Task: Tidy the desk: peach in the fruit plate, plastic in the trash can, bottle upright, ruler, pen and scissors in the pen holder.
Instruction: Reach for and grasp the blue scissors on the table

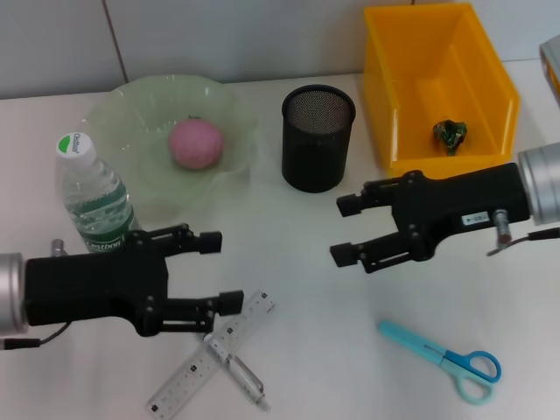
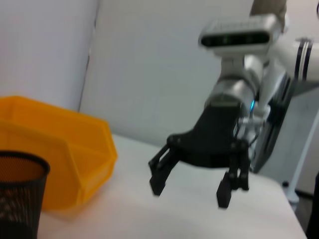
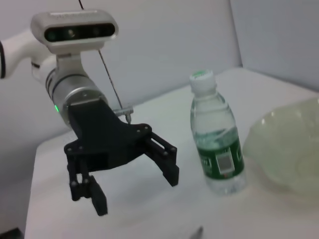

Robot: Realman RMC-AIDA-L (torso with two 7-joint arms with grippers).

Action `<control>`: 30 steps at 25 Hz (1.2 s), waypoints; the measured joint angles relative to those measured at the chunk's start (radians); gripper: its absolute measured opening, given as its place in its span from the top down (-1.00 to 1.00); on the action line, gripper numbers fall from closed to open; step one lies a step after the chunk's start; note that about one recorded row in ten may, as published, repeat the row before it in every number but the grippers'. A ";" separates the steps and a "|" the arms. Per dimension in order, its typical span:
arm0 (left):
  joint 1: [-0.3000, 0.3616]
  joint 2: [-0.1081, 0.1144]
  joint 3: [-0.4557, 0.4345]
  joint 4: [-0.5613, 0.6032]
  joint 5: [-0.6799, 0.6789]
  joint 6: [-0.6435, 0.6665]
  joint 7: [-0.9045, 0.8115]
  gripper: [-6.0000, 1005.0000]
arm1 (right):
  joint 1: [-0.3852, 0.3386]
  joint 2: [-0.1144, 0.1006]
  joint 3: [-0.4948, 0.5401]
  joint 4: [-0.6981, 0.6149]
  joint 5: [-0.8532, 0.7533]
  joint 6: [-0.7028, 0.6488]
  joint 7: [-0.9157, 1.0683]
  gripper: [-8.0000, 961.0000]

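Inventory as I logged it from the remote station. Left tool: spread wide, holding nothing, at the counter's left front edge, above the ruler and pen, which lay crossed. Right tool: spread wide, holding nothing, mid-counter. Peach: in the fruit plate, far left. Bottle: upright, just beside the plate. Pen holder: far centre. Trash can: far right corner, green plastic inside. Scissors: flat, near front right. Only my head view showed ruler, pen, scissors; my wrist views showed each opposite tool open.
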 joint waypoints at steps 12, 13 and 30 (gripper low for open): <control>-0.005 0.000 0.088 0.035 0.013 -0.054 0.028 -0.74 | 0.081 0.011 -0.045 -0.344 -0.386 -0.203 0.625 -0.70; -0.005 0.000 0.088 0.035 0.013 -0.055 0.032 -0.74 | 0.119 0.011 -0.094 -0.367 -0.468 -0.238 0.725 -0.70; -0.005 0.002 0.089 0.032 0.016 -0.075 0.047 -0.74 | 0.264 0.053 -0.484 -0.325 -0.750 -0.230 0.997 -0.69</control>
